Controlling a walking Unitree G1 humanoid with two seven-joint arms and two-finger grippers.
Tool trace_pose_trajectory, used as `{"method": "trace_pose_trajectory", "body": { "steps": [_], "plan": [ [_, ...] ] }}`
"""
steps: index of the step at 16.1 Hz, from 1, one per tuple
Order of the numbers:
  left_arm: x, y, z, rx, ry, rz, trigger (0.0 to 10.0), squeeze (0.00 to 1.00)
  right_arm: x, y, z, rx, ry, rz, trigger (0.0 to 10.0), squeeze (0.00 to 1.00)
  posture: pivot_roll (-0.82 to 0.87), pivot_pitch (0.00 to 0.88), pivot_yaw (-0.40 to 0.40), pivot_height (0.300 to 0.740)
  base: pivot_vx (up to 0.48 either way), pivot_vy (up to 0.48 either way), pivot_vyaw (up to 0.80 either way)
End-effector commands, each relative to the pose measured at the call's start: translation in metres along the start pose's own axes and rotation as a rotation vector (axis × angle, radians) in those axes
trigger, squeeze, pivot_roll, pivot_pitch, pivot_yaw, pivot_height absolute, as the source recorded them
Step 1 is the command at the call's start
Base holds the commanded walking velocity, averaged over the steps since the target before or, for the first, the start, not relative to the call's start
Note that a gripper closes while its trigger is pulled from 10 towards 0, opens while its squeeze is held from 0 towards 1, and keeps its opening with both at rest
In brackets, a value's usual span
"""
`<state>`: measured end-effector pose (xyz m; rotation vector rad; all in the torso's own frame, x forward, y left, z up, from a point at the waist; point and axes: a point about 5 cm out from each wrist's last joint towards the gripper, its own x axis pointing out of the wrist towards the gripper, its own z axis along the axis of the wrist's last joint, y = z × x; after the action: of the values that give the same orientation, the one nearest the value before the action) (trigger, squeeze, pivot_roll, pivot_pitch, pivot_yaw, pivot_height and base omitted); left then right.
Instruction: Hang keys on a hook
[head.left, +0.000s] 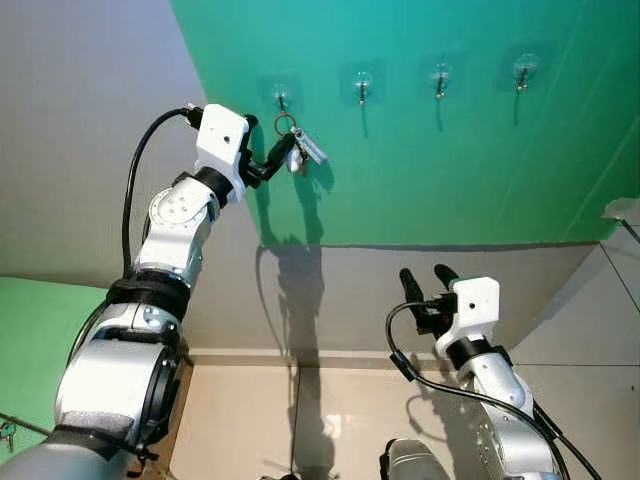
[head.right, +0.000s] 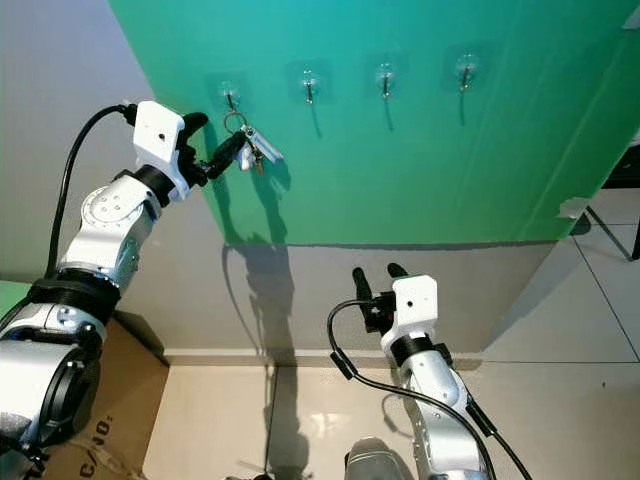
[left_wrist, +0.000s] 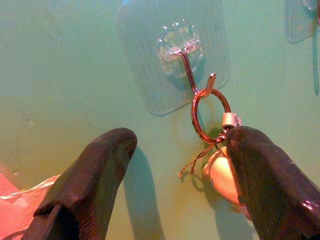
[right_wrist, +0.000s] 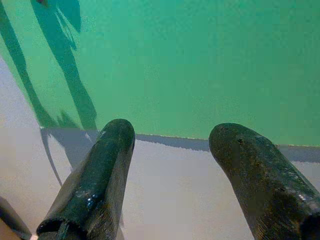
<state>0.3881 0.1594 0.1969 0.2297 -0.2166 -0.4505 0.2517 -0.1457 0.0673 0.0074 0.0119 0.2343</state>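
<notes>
A green wall (head.left: 450, 170) carries a row of four clear adhesive hooks near its top edge. The left gripper (head.left: 272, 152) is raised to the hook (left_wrist: 192, 75) nearest the wall's left edge. In the left wrist view, the ring (left_wrist: 210, 116) of the keys (head.left: 306, 148) is threaded over the hook's upturned tip and lies against the wall. The gripper's fingers (left_wrist: 92, 175) are spread apart, not clamped; one finger sits right beside the ring's lower end and may be touching the bunch, while the other is well clear of it.

The keys lie straight ahead of the left gripper, between its fingers and the wall. The ring's long axis runs up and down the wall, with the hook at its top. Below it, the bunch fans out toward the other hooks rather than hanging straight down, so it seems partly propped by the finger.

The right gripper (head.left: 428, 284) is held low, in front of the grey lower wall, fingers apart and empty. The left arm is far nearer the keys.

The hanging looks nearly done; backing away cleanly seems to be what remains.
</notes>
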Motion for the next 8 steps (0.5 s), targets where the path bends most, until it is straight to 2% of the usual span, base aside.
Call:
{"method": "trace_pose_trajectory", "body": {
  "steps": [1, 2, 3, 4, 6, 7, 8],
  "plan": [
    [-0.015, 0.003, -0.026, -0.052, 0.113, 0.030, 10.0, 1.00, 0.002, 0.003, -0.002, 0.014, 0.016, 0.021, 10.0, 0.00, -0.24, 0.047, 0.131, 0.740, 0.000, 0.000, 0.00],
    [-0.017, 0.001, -0.026, -0.066, 0.100, 0.029, 10.0, 1.00, 0.003, 0.003, -0.002, 0.013, 0.017, 0.022, 10.0, 0.00, -0.24, 0.043, 0.130, 0.740, 0.000, 0.000, 0.00],
    [-0.020, -0.003, -0.027, -0.084, 0.086, 0.013, 10.0, 0.22, 0.003, 0.002, -0.002, 0.012, 0.017, 0.023, 10.0, 0.00, -0.24, 0.041, 0.130, 0.740, 0.000, 0.000, 0.00],
    [-0.024, -0.011, -0.028, -0.083, 0.071, -0.003, 10.0, 0.00, 0.003, 0.002, -0.002, 0.011, 0.018, 0.025, 10.0, 0.00, -0.23, 0.035, 0.128, 0.740, 0.000, 0.000, 0.00],
    [-0.032, -0.024, -0.029, -0.070, 0.053, -0.011, 10.0, 0.00, 0.005, 0.001, -0.002, 0.010, 0.019, 0.027, 10.0, 0.00, -0.23, 0.029, 0.126, 0.740, 0.000, 0.000, 0.00],
    [-0.043, -0.033, -0.032, -0.087, 0.046, -0.007, 10.0, 0.00, 0.007, 0.001, -0.002, 0.009, 0.019, 0.031, 10.0, 0.00, -0.22, 0.022, 0.122, 0.740, 0.000, 0.000, 0.00],
    [-0.046, -0.035, -0.034, -0.080, 0.049, -0.006, 10.0, 0.00, 0.008, 0.001, -0.002, 0.010, 0.019, 0.032, 10.0, 0.00, -0.21, 0.020, 0.122, 0.740, 0.000, 0.000, 0.00]
  ]
}}
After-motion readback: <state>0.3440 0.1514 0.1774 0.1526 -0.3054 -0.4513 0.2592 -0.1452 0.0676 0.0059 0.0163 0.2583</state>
